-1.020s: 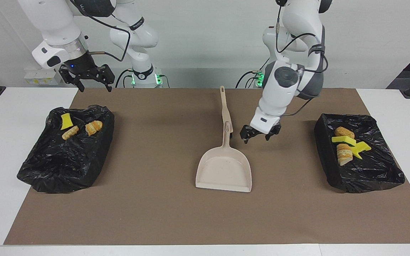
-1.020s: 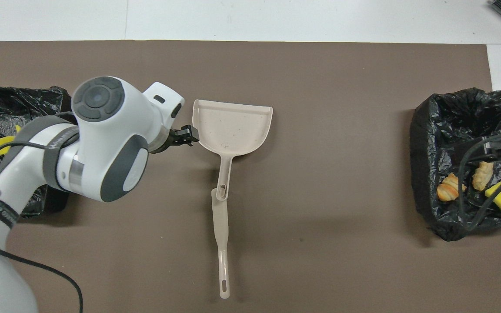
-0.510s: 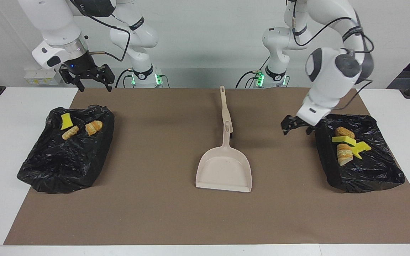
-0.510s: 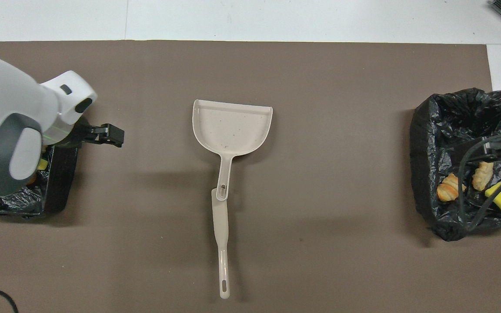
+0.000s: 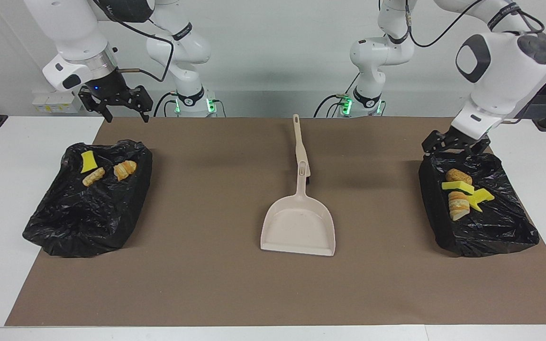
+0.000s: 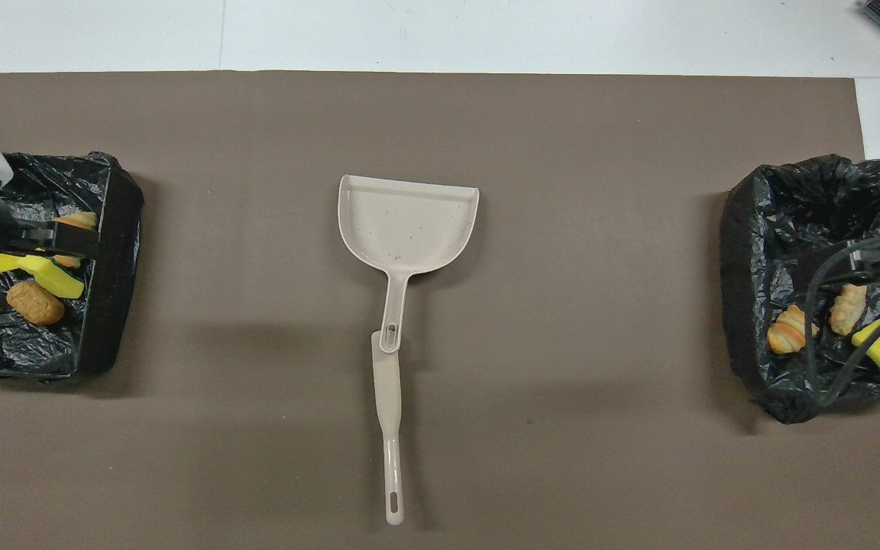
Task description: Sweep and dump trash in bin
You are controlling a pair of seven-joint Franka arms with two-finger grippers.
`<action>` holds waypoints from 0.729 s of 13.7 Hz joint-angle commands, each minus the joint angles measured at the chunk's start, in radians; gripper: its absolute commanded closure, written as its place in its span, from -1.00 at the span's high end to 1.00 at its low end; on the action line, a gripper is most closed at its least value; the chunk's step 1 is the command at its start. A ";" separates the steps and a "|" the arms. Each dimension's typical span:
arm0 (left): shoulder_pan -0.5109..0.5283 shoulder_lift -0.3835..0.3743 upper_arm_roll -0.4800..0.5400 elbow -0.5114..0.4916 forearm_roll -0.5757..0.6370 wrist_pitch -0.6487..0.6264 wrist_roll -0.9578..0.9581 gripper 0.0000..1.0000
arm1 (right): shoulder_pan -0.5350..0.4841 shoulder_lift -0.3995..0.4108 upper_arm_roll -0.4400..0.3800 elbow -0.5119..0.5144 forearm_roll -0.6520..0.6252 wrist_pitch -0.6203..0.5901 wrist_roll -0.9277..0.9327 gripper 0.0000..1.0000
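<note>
At mid-mat: beige plastic dustpan (image 5: 298, 225) lies flat, beige brush (image 5: 299, 142) touching its handle, neither held.
Left gripper (image 5: 454, 144): swung off the dustpan to its bin (image 5: 486, 237), open, empty.
Right gripper (image 5: 115, 102): waiting above its bin (image 5: 83, 222), open.
Trash (image 5: 460, 192): all binned (task looks finished).

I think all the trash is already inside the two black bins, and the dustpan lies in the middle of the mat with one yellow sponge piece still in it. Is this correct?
Not quite: the dustpan is empty, as the overhead view shows. The rest holds: the trash lies in the two black bins, and the dustpan is in the middle of the mat.
</note>
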 commanded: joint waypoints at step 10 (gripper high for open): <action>0.007 -0.062 -0.013 0.143 0.018 -0.190 -0.045 1.00 | -0.012 -0.013 0.006 -0.007 0.022 -0.001 0.001 1.00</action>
